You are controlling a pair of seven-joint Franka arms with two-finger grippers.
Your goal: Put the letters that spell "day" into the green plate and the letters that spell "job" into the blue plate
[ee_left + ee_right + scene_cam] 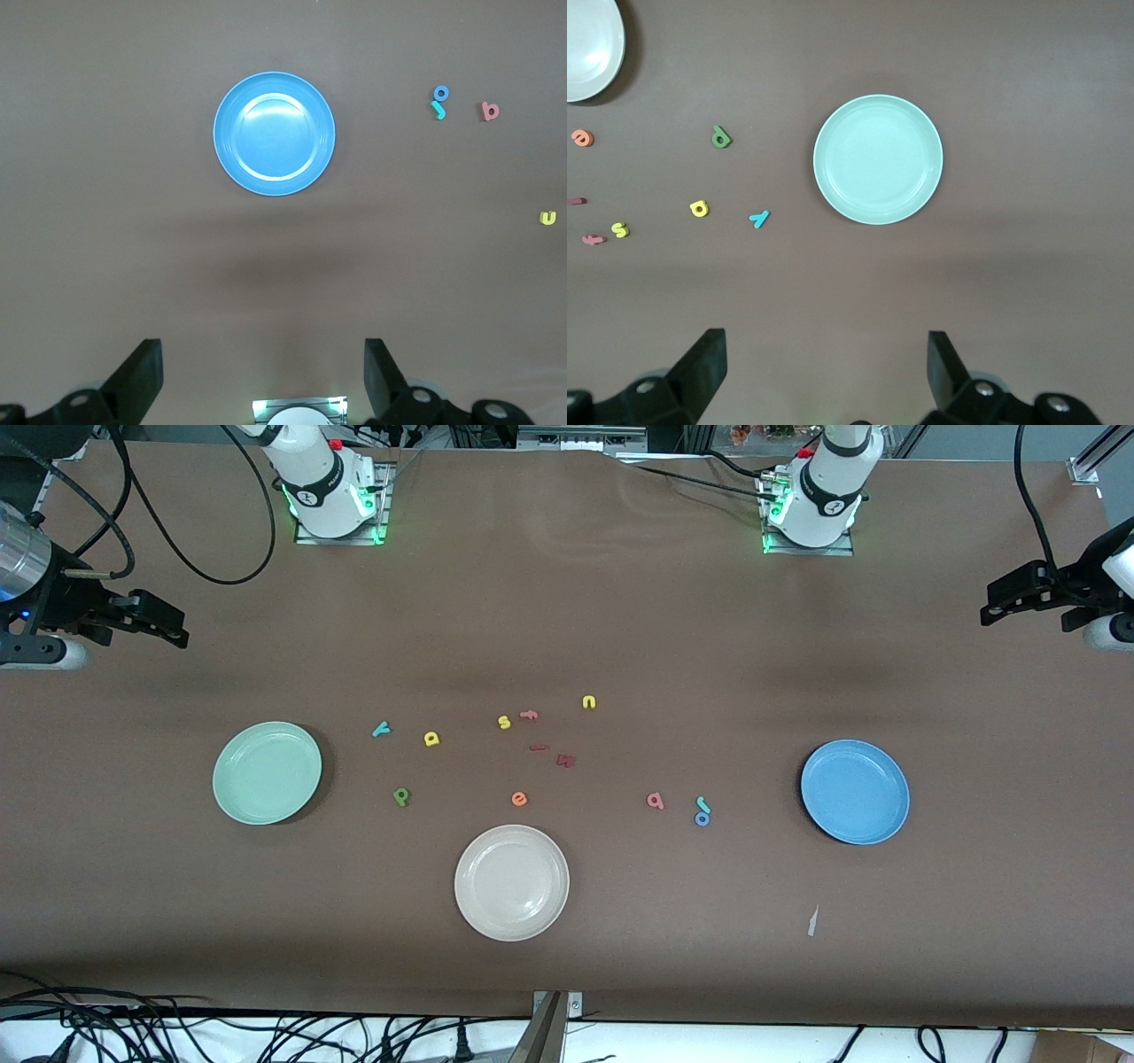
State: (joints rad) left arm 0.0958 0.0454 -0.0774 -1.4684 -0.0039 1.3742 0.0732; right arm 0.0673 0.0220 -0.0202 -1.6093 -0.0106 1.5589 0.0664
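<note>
Closest of all: round cream-white plate (512, 882), smooth and a bit shiny, on the flat brown table (567, 602). At about 10 o'clock from it, round green plate (267, 772), pale mint, with a low rim. Between 2 and 3 o'clock from it, round blue plate (855, 791), same shape and size.

Tiny soft foam letters, all lying flat on the table, none on a plate. At 3 o'clock from the green plate, dark green d (401, 796). At 2 o'clock, teal y (381, 729), and at 3 o'clock of that, near it, yellow a (431, 738).

At 9 o'clock from the blue plate, teal j (703, 804), shaped like a hook. Touching it at its 6 o'clock, blue o (702, 819), a little ring. At 9 o'clock of the j, near it, pink b (655, 801).

At 12 o'clock from the cream-white plate, orange e (519, 799). Higher up at 12 o'clock, yellow s (504, 723) just beside pink f (529, 714). At 1 o'clock, dark red letters (566, 760) and yellow n (589, 702).

Left gripper (264, 372): up in the air over the left arm's end of the table, black fingers spread wide, holding nothing. Right gripper (827, 367): up over the right arm's end, fingers wide apart too, holding nothing.
</note>
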